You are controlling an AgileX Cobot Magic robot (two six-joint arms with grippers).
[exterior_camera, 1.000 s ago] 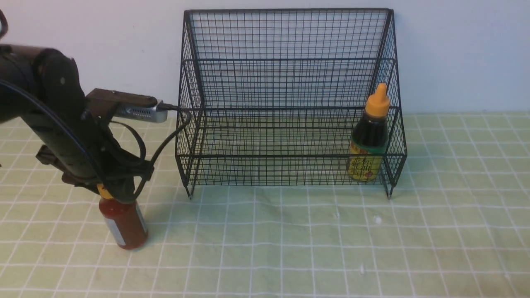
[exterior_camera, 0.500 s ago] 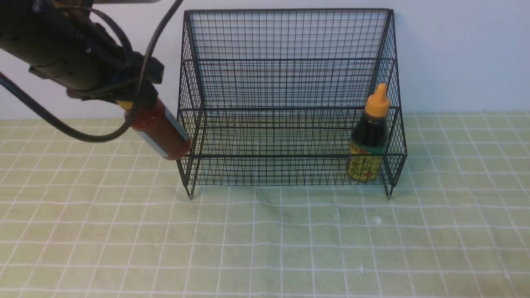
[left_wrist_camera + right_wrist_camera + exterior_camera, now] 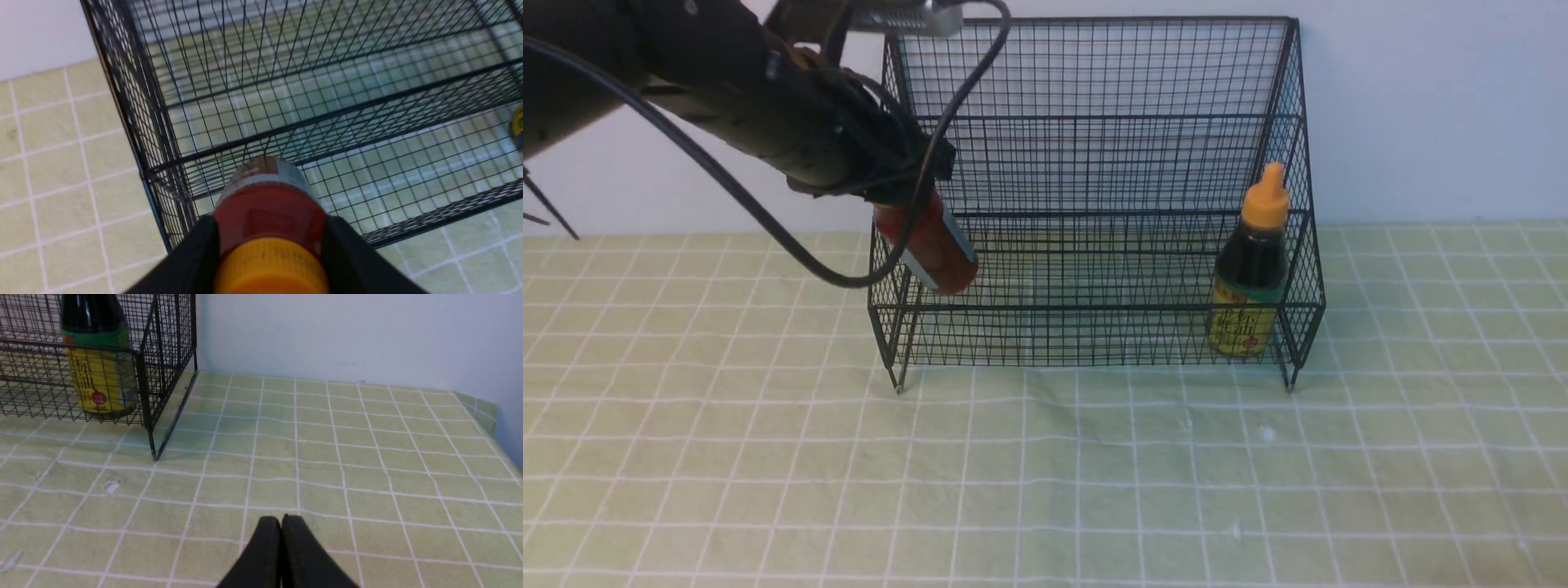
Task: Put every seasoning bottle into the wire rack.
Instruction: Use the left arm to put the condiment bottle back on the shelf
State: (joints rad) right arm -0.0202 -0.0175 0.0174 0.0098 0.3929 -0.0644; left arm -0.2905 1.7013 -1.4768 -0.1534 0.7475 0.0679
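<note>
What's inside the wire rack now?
Dark bottle stands upright at the wire rack's right end. Reddish bottle, held by left gripper, hangs tilted above the left end, not set down. Front view: gripper covers its cap.

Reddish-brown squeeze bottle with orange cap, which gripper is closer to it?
Left. The left gripper holds the reddish-brown bottle at the black wire-mesh rack's left end; the right gripper, shut, is past the rack's right end, over the cloth.

Black mesh rack [image 3: 1094, 309]; red bottle [image 3: 934, 247], seemingly white label; dark bottle [image 3: 1252, 263], yellow label; green white-gridded cloth [image 3: 1094, 490]
</note>
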